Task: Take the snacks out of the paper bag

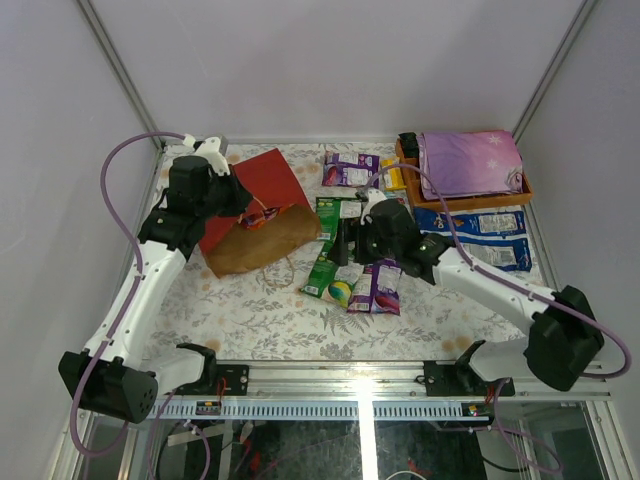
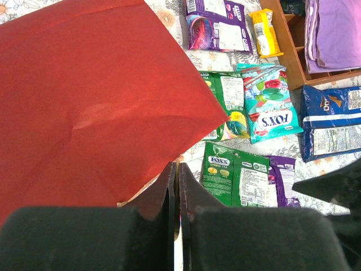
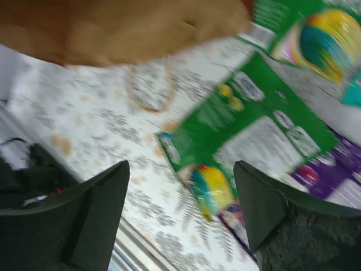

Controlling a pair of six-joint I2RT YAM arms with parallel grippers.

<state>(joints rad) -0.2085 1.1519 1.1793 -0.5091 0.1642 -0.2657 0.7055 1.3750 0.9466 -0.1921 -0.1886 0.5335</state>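
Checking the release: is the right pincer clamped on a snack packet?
No, the right pincer stands wide open over the green glossy flat packet, with nothing gripped in it.

Green packet (image 3: 248, 127) motion-blurred (print unreadable), paper bag (image 2: 84, 101) cropped by view's edges

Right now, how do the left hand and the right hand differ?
The left hand is shut, pinching the edge of the large red paper bag; the right hand is open and holds nothing. The left hand is at the bag, while the right hand hovers over a flat green glossy snack packet. Both are black.
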